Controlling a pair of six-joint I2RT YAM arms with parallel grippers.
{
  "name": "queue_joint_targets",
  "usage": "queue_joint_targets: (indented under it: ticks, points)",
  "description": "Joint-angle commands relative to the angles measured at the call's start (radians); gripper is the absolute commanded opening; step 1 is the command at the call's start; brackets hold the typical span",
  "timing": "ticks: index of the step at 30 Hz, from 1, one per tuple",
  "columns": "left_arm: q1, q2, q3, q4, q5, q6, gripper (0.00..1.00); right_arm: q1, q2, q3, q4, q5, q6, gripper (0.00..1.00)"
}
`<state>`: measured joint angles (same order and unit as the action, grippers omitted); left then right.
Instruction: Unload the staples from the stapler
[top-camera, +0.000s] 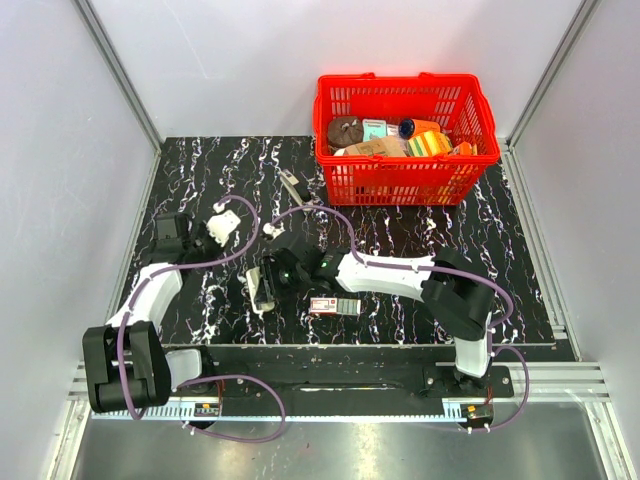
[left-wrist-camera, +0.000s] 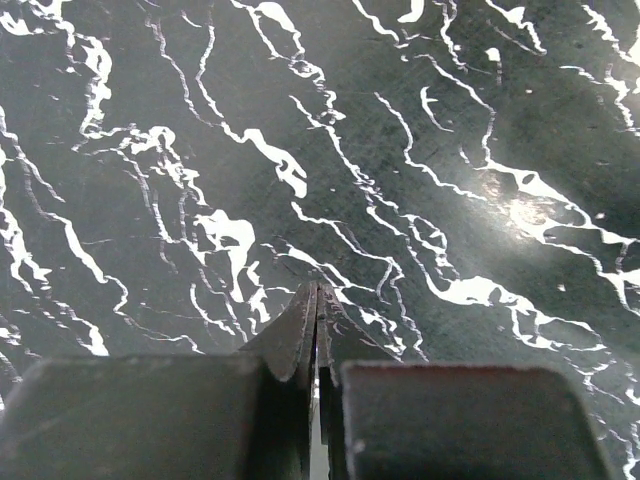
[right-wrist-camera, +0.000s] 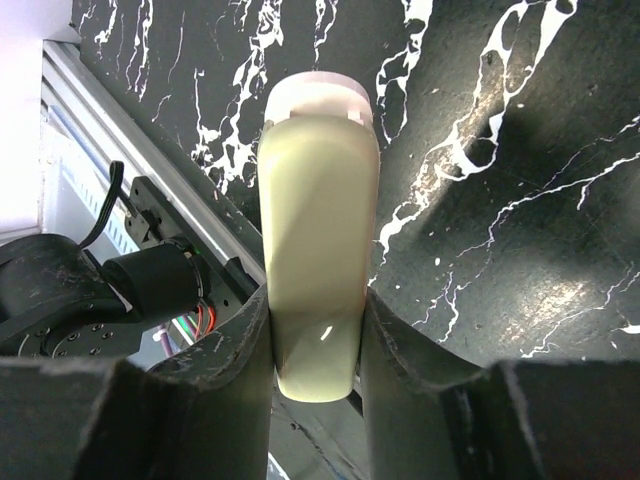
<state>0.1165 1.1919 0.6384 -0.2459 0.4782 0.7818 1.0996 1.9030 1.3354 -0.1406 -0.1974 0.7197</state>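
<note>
The stapler is pale cream with a lighter end cap. My right gripper is shut on its body, one finger on each side. In the top view the right arm reaches left and its gripper holds the stapler over the left-middle of the black marble table. My left gripper is further left and back, apart from the stapler. In the left wrist view its fingers are pressed together with nothing between them, above bare table. I see no staples.
A red basket full of items stands at the back right. A small reddish box lies just right of the stapler. A small metal piece lies near the basket's left corner. The table's front rail runs below.
</note>
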Motion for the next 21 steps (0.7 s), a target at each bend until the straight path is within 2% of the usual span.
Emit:
queue_joint_targets:
  ticks: [1,3,4,5,8,10,17,21]
  points:
    - [-0.006,-0.026,0.065,-0.073,0.065,-0.065,0.0,0.002,-0.005,0.074,0.007,0.078,-0.029,0.0]
    - [-0.006,-0.02,0.119,-0.201,0.147,-0.082,0.07,0.0,-0.004,0.108,-0.01,0.137,-0.042,0.0]
    - [-0.006,-0.025,0.144,-0.261,0.184,-0.087,0.28,-0.001,-0.002,0.123,-0.02,0.174,-0.046,0.0]
    - [-0.006,-0.032,0.161,-0.309,0.219,-0.09,0.45,-0.006,-0.002,0.14,-0.03,0.215,-0.046,0.0]
    - [-0.005,-0.069,0.162,-0.401,0.301,-0.046,0.64,-0.043,-0.004,0.166,-0.028,0.268,-0.014,0.0]
    - [-0.006,-0.081,0.158,-0.455,0.339,0.009,0.68,-0.07,-0.01,0.157,0.019,0.241,0.024,0.0]
    - [-0.006,-0.048,0.17,-0.621,0.434,0.198,0.69,-0.084,0.011,0.176,0.093,0.173,0.073,0.0]
    - [-0.006,-0.031,0.162,-0.615,0.445,0.223,0.69,-0.084,0.022,0.168,0.13,0.136,0.109,0.0]
